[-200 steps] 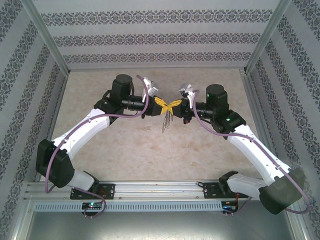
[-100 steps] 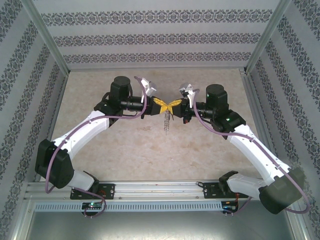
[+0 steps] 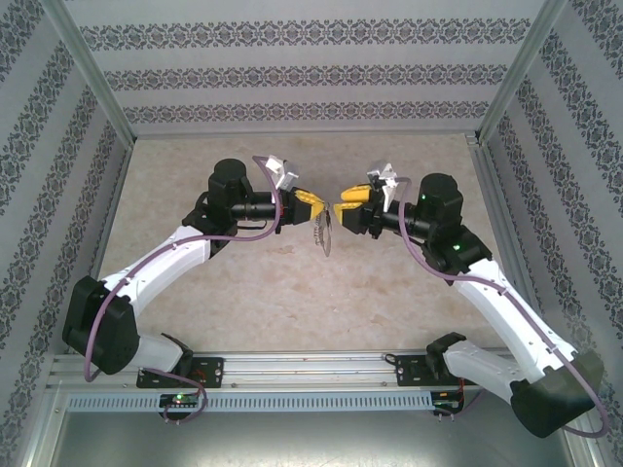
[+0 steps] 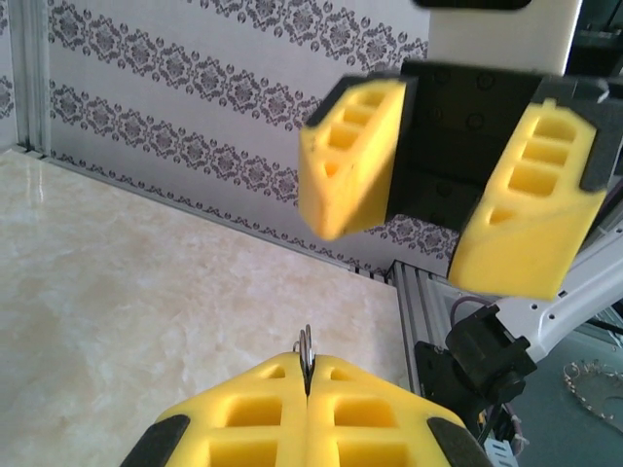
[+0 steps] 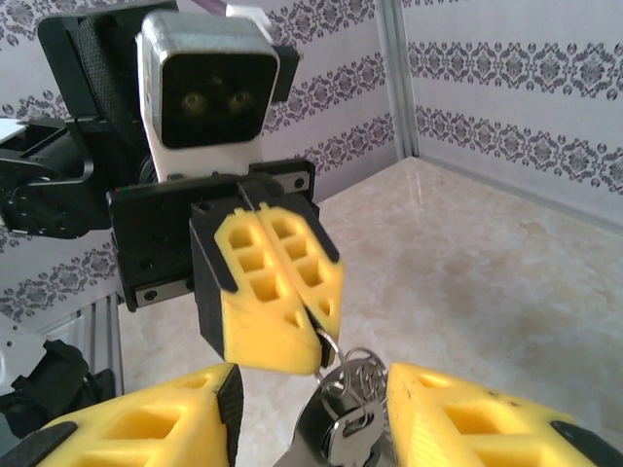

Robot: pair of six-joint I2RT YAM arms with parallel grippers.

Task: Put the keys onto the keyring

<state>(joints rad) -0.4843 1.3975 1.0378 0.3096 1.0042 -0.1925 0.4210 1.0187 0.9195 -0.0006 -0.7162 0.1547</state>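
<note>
My left gripper (image 3: 316,207) is held above the table's middle, shut on a thin wire ring (image 4: 307,348) that pokes out between its yellow pads. Below that pinch hangs the keyring (image 3: 324,236), a flat grey metal piece (image 5: 326,443) with small rings bunched at its top. A small silver key (image 5: 343,436) lies against it; its blade is hidden. My right gripper (image 3: 343,208) faces the left one, open. Its yellow fingers (image 5: 146,413) stand either side of the hanging bunch without gripping it. In the left wrist view the right gripper (image 4: 438,204) is open.
Beige marble tabletop (image 3: 292,292) lies below both arms. Patterned walls (image 3: 311,68) and aluminium posts (image 3: 92,83) close in the back and sides. A slotted aluminium rail (image 3: 311,375) runs along the near edge between the arm bases.
My right gripper has opened and drawn back to the right, letting go of the bunch. The keyring now hangs from the left gripper alone, which stays shut.
</note>
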